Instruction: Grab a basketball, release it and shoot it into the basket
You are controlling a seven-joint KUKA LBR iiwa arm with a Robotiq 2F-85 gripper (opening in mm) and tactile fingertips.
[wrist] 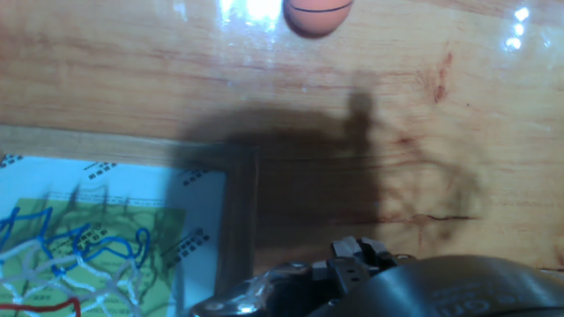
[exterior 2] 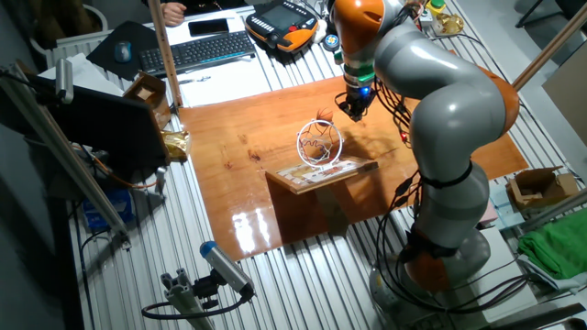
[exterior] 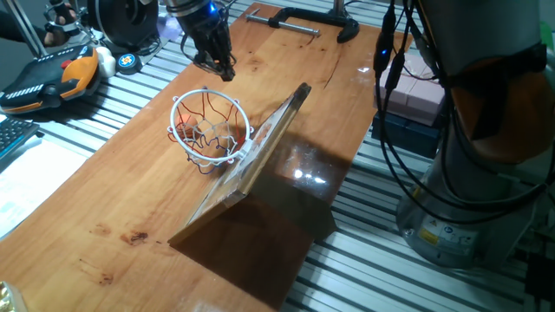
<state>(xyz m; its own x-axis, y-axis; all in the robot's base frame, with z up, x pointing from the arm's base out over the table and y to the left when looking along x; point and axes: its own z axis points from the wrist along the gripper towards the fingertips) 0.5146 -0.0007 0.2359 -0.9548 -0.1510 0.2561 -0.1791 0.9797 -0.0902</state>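
The basketball [wrist: 317, 13], small and orange with a dark seam, lies free on the wooden table at the top edge of the hand view. I can pick it out in both fixed views. My gripper [exterior: 215, 68] hangs well above the table just behind the basket, its two tips shut and empty; it also shows in the other fixed view [exterior 2: 356, 110]. The basket's white rim with its red-and-white net [exterior: 211, 121] is fixed to the tilted wood-framed backboard [exterior: 264, 147]. Both show in the other fixed view: rim [exterior 2: 319, 142], backboard [exterior 2: 321, 172]. The net [wrist: 53, 264] is at the hand view's lower left.
An orange-and-black gadget [exterior: 52, 78] lies off the table's far left. A black clamp [exterior: 303, 22] grips the table's far end. The arm's base and cables [exterior: 486, 130] stand to the right. A keyboard [exterior 2: 197, 50] and a cardboard box [exterior 2: 147, 92] sit beside the table.
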